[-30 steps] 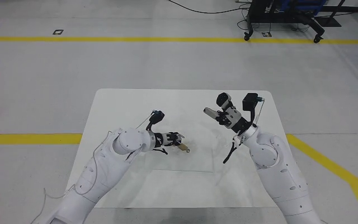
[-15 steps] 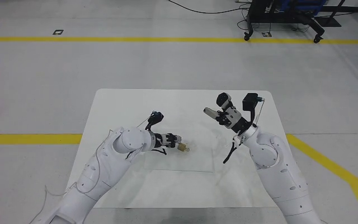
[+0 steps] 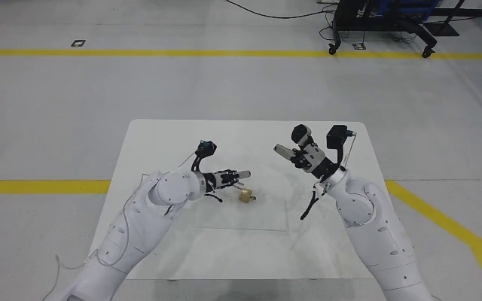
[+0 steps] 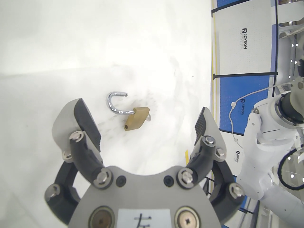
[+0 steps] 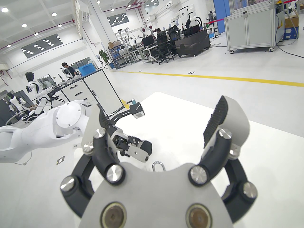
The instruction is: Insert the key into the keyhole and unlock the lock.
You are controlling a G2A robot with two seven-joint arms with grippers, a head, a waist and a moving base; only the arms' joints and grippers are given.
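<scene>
Both wide: left gripper point(image 4: 142, 110), right gripper point(image 5: 161, 110); lock point(image 3: 245, 196) free

Lock lies at the table's point(image 3: 248, 248) centre, brass body flat, shackle swung out. Left gripper hovers just at its 11 o'clock, jaws spread, holding nothing. Farther off, at the lock's 2 o'clock, right gripper hangs well apart, empty too.

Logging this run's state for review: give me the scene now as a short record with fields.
padlock: brass body, lying on the white table, touched by neither gripper
shackle: swung open, one end free
key: cannot tell; a small silver piece shows at the body's end
left gripper: open, empty, close beside the padlock
right gripper: open, empty, farther from the padlock
</scene>
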